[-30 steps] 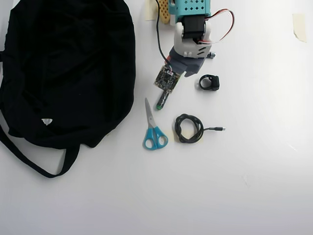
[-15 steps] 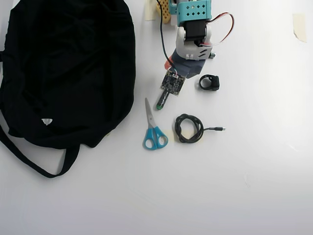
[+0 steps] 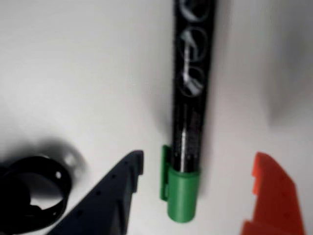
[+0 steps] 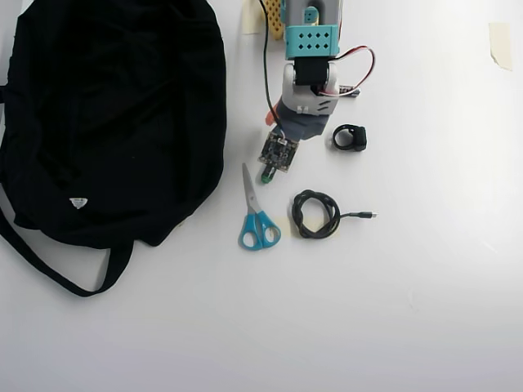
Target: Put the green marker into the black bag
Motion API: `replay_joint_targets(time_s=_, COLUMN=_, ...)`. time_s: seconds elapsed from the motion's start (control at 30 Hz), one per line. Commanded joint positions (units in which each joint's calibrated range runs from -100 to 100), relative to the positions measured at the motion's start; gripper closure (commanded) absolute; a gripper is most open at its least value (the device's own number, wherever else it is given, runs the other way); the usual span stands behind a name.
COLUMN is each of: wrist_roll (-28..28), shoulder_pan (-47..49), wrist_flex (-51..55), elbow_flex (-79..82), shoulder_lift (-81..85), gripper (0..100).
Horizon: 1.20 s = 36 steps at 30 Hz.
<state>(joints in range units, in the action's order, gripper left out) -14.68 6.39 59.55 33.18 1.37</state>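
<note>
While the arm hides most of it overhead, the green marker [image 3: 188,142] lies on the table between the gripper's [image 3: 198,188] spread fingers, untouched, right of the black bag [image 4: 114,122].

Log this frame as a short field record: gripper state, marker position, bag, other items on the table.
gripper: gripper open, dark finger and orange finger either side of the marker, not closed on it
marker: green marker lying on the white table, green cap between the fingers
bag: black bag at left in the overhead view, marker not in it
other items: blue-handled scissors, coiled black cable, small black ring-shaped item
</note>
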Motion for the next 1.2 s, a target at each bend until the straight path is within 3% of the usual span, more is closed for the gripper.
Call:
replay_joint_targets(time_s=0.0, wrist_roll=0.3, shoulder_pan=-0.6, wrist_flex=-1.6, elbow_flex=-1.1, shoulder_lift=0.0, gripper=71)
replay_joint_targets(time_s=1.17, wrist_roll=0.6, shoulder_pan=-1.8, wrist_flex=-8.0, elbow_flex=-4.0, shoulder_lift=-9.1, gripper=71)
